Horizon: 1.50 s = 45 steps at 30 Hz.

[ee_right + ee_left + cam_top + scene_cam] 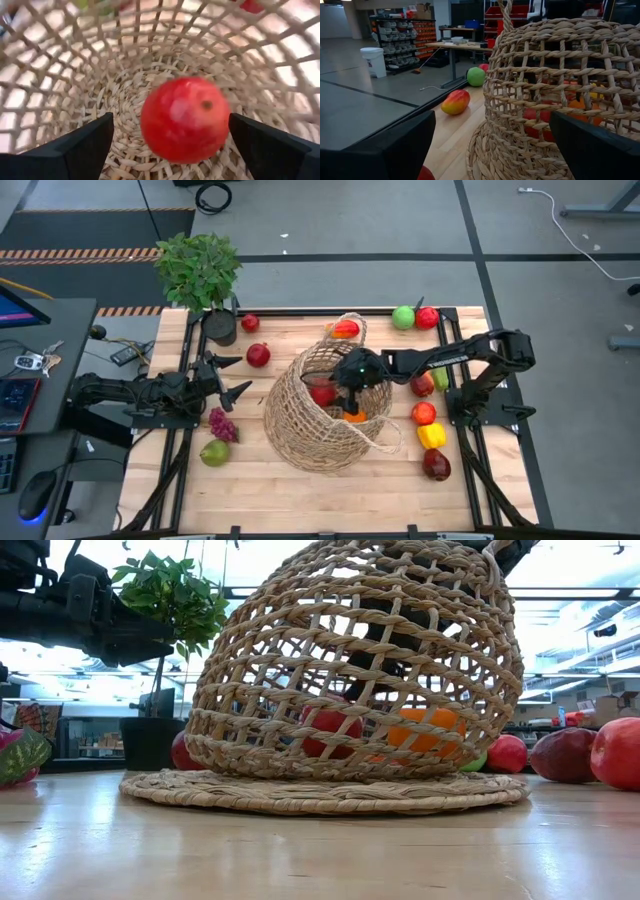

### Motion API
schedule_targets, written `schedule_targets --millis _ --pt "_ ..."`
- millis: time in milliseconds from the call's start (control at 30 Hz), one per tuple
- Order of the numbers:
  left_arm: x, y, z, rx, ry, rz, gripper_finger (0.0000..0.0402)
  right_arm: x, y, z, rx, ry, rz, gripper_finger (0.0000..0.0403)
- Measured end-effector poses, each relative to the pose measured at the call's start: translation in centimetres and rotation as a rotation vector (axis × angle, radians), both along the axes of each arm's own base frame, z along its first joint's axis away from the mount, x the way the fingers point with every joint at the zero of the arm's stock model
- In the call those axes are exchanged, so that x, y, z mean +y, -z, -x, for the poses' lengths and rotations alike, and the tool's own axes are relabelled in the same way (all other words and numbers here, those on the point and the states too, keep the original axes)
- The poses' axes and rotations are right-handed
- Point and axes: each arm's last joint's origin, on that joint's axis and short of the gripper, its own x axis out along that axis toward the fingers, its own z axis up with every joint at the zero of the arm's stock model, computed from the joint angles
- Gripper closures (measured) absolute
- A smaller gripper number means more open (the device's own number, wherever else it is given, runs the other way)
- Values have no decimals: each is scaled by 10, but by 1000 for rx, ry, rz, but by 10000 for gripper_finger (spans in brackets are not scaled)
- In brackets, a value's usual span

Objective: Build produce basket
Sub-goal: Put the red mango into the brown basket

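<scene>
Right claw [350, 392] sat inside the mouth of the basket [300, 430], centre of the high view, fingers spread wide, gripping nothing. Red fruit [185, 119] showed centre frame in the right wrist view, between the two dark fingers [75, 150] but clear of both, with the woven basket bottom behind it. Could not tell whether it was in mid-air or resting.

Basket stood upright on the table [300, 500], mouth facing up.

Left claw [228, 376] was left of centre in the high view, released, empty, apart from the basket and pointed at it.

View differences:
- High view gave the loose produce: grapes [221, 423] and a green pear [214, 452] at lower left, two red pieces [258, 355] near the potted plant [200, 270], a green apple [403, 317] and a red one at top right, a yellow pepper [431, 435] and more red fruit along the right side.
- Low view showed, through the weave, a red piece [330, 730] and an orange one [425, 728] low in the basket; the right claw was only a dark shape behind the wicker there.
- Left wrist view caught the basket's outside wall [545, 100] at right, and a red-yellow mango [455, 101] with the green apple [476, 76] behind it at centre frame.
- Right wrist view saw mostly the basket interior and that one red fruit.
</scene>
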Motion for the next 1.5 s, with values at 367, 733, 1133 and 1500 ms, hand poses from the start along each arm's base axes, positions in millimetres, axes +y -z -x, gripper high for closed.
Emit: schedule_targets --millis 367,733,1133,1500 --pt "0 0 0 0 0 0 4 -6 -56 10 -180 -10 34 6" --pt "0 0 0 0 -1 0 4 4 -106 56 -263 -70 -153 7" --pt "0 0 0 0 0 0 4 7 -128 138 -95 164 -72 18" --pt "0 0 0 1 0 0 4 -46 -108 140 55 344 -103 29"
